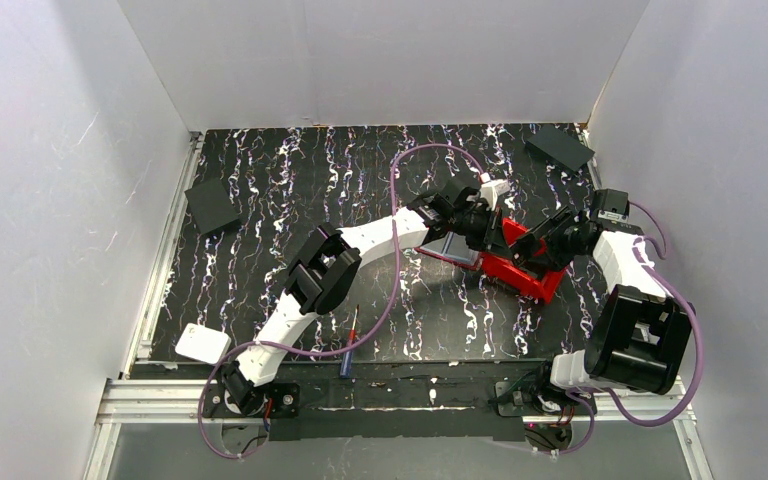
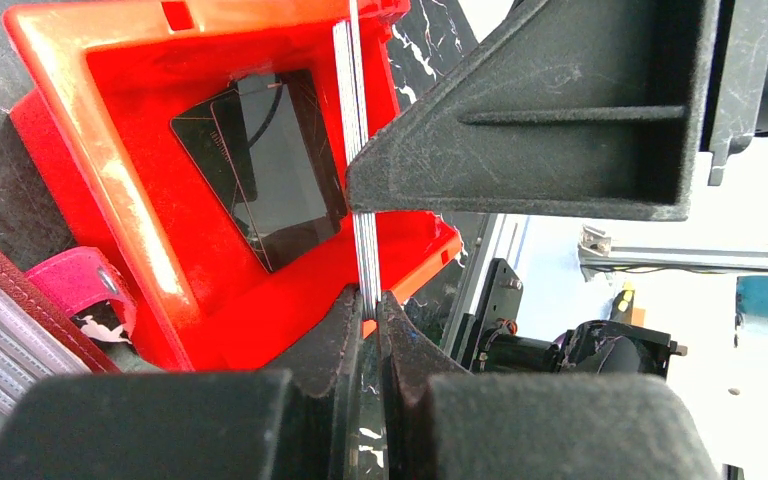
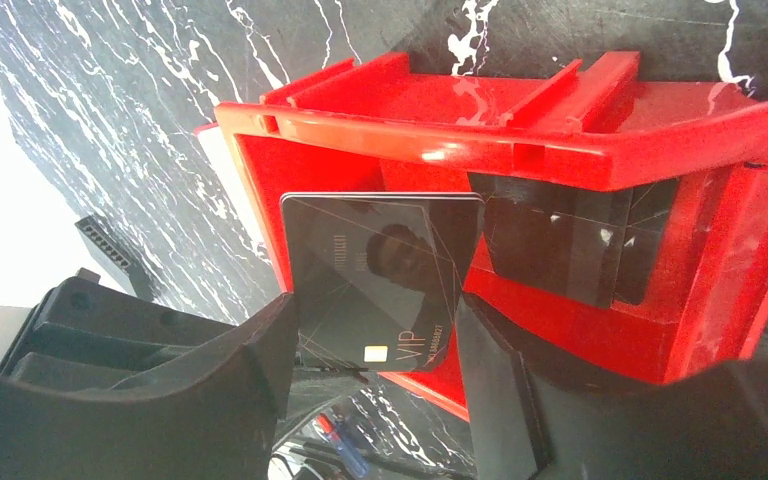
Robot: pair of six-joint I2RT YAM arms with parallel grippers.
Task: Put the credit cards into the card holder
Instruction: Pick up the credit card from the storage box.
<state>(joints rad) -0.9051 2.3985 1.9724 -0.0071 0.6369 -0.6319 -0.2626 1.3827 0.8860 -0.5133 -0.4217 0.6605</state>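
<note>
My left gripper is shut on a thin stack of credit cards, seen edge-on and held upright over the red bin. In the right wrist view the front card is dark grey with a chip and "VIP". My right gripper has closed with a finger at each side edge of that card, gripping it. More dark cards lie in the bin. The red card holder lies open beside the bin, its grey pockets showing.
The red bin sits right of centre on the black marbled table. Black flat squares lie at the far left and far right. A white object and a red-and-blue tool lie near the front edge.
</note>
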